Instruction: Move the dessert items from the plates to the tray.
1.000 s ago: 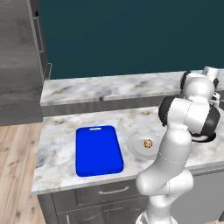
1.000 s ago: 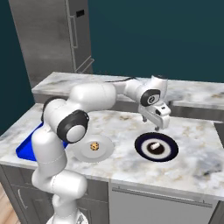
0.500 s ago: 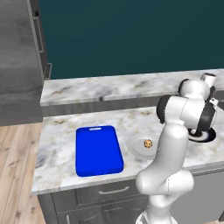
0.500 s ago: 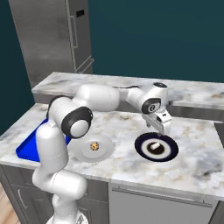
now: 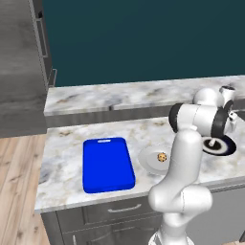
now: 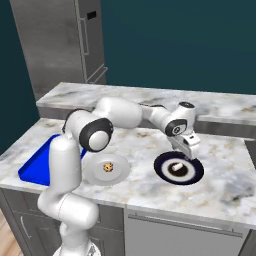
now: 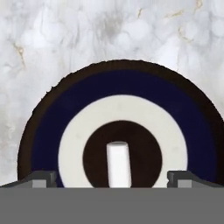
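I am holding my pincer (image 6: 188, 148) spread wide, empty, just above the middle of the navy plate (image 6: 162, 166), with its fingertips (image 7: 38, 178) standing apart on either side of the plate's centre in the hand view. That hand view is giving me what the base views are not: the plate's rings in detail, a dark rim, a navy band, a white ring and a dark middle, with the white stubby cylinder (image 7: 118, 163) lying in that middle, between my fingertips. The right base view is showing the same white cylinder only as a small pale speck.

The left base view is showing the whole blue tray (image 5: 108, 164) with its slot handle at the far short end; in the right base view my arm is covering most of it. The pale plate (image 6: 106, 170) is lying on the marble counter (image 6: 140, 192) between the tray and the navy plate, and the chip cookie (image 6: 107, 167) is sitting on it. The tray is well apart from the navy plate.

I am reading no writing or labels anywhere.
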{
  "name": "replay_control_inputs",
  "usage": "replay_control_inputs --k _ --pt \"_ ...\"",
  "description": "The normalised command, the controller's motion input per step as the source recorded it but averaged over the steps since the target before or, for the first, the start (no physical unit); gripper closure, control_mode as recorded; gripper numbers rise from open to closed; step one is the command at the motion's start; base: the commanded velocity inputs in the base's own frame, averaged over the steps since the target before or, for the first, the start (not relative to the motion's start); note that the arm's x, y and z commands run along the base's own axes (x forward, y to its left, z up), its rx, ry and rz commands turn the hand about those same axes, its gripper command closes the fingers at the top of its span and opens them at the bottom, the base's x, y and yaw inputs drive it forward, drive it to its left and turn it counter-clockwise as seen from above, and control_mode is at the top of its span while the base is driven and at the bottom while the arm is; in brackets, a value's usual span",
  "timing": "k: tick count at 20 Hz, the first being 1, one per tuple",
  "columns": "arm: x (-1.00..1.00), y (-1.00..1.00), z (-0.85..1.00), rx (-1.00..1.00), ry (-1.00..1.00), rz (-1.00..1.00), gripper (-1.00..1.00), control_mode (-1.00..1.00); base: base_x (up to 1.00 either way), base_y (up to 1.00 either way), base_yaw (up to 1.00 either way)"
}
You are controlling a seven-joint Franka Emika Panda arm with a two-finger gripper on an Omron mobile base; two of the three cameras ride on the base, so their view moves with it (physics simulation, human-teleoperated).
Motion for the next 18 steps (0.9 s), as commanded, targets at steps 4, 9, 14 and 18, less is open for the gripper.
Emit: replay_control_inputs --k 4,9,14,18 --pt "0.0 -0.01 -0.34 0.0 0.0 -0.04 -1.0 -1.0 0.0 0.0 0.0" --pt "-0.04 0.0 -0.35 -0.01 0.0 -0.04 -1.0 -1.0 0.0 0.0 0.0" --pt "-0.04 0.01 -0.29 -0.02 0.0 -0.03 -1.0 -1.0 0.0 0.0 0.0" --pt "-0.03 0.05 -0.09 -0.01 0.0 -0.01 -1.0 -1.0 0.0 0.0 0.0"
